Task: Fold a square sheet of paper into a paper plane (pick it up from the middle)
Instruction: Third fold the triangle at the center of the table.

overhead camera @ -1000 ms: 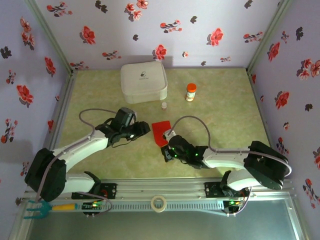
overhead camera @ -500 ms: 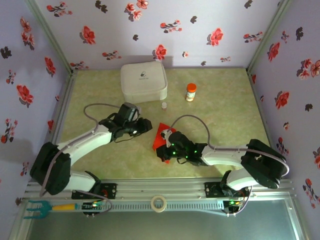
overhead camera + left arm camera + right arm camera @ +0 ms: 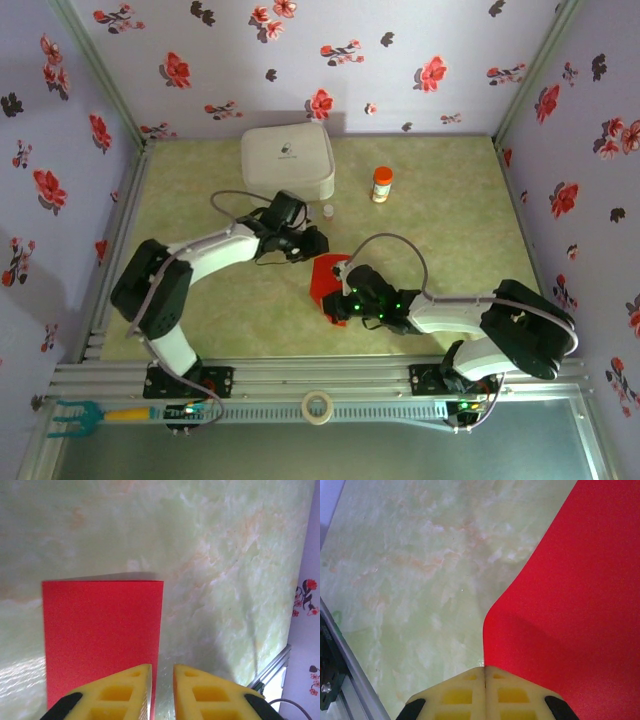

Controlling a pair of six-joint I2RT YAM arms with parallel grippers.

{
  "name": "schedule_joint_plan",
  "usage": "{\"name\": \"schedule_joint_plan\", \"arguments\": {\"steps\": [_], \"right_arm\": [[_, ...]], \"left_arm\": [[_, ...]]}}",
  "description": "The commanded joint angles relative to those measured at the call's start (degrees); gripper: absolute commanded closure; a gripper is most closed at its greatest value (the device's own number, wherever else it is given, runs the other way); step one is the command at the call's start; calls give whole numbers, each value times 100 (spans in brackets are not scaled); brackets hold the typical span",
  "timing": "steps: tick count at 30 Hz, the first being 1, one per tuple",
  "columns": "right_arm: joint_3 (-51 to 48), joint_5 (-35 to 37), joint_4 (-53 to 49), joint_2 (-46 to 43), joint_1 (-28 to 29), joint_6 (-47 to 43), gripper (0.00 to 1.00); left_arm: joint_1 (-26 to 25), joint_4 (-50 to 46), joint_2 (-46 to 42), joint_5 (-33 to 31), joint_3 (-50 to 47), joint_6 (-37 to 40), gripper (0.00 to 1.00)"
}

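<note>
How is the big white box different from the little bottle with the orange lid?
The white case is wide, low and square with rounded corners; the small bottle is narrow and stands upright. The case is white all over but for a small dark mark; the bottle has an orange cap. Both sit at the far side of the table, apart.

I read the paper (image 3: pixel 100 630) as thin, matt red stock, smooth and plain. The bench (image 3: pixel 225 555) under it is a marbled green surface, smooth with a soft sheen. The left end effector (image 3: pixel 162 669) and right end effector (image 3: pixel 485 669) both carry matt yellow fingers (image 3: pixel 120 692), seemingly moulded plastic.
</note>
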Motion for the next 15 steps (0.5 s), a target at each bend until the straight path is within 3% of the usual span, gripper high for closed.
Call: {"name": "schedule_joint_plan", "arguments": {"steps": [1,7,15], "right_arm": [[-100,-26,172,-107,-84,33,100],[-108,-74,153,-120,-161,7,100],[-70,-87,-141,-182,-286,-120,100]], "left_arm": [[-82,-301,460,230,362,341,82],[-195,-330,1244,272,619,369,84],[-225,-344,1622,254,520,364,84]]}}
